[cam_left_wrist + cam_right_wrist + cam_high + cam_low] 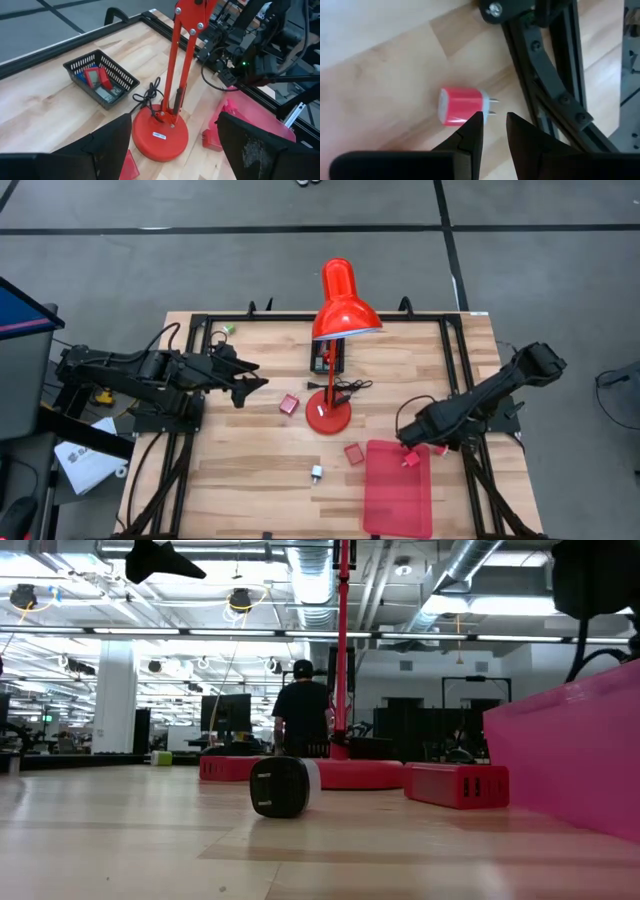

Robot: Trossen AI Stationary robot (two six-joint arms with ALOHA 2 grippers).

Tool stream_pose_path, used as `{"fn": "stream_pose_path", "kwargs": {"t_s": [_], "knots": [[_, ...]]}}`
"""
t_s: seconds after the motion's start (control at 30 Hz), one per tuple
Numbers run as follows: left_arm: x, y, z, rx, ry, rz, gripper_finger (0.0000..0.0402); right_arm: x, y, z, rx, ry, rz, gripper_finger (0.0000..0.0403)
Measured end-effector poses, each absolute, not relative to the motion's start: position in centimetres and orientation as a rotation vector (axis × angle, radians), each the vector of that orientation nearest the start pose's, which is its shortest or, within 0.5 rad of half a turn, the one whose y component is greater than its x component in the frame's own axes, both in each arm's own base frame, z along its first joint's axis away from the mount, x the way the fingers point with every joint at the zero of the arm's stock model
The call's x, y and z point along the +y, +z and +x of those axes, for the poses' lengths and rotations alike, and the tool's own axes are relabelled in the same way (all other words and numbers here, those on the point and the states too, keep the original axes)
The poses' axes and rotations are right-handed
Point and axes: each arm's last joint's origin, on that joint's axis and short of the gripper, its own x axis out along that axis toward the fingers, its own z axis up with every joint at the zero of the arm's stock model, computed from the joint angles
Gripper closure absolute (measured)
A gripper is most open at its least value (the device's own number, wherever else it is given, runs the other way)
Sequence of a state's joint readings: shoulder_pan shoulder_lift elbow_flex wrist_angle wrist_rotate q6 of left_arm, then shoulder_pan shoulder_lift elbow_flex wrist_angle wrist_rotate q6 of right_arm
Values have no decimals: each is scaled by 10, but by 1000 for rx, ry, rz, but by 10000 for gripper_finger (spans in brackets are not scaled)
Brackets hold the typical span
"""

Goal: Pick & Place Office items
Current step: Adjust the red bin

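My right gripper hovers over the far right corner of the red tray. Its fingers are open by a narrow gap. Just beyond their tips a red plug with a white end and two prongs lies on its side on wood, untouched. In the high view a red piece shows beside this gripper. My left gripper is wide open and raised, left of the lamp. Red blocks and a black-and-white plug lie on the table.
The tall red lamp stands mid-table on its round base. A black mesh basket behind it holds small pieces. A green piece lies at the far left edge. Black frame rails run close by the right gripper. A person stands in the room beyond.
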State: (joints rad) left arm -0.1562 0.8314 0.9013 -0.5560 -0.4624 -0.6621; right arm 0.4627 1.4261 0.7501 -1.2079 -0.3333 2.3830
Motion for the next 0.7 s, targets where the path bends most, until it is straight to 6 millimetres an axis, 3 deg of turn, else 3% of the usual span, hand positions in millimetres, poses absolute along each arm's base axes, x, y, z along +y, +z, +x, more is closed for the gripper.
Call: {"fn": "stream_pose_path", "kwargs": {"t_s": [0.57, 0.7], "knots": [[-13, 332, 165, 345, 439, -497, 117, 104, 166, 151, 1412, -1724, 1251, 324], [-13, 332, 165, 345, 440, -498, 117, 105, 156, 150, 1412, -1671, 1280, 324]]}}
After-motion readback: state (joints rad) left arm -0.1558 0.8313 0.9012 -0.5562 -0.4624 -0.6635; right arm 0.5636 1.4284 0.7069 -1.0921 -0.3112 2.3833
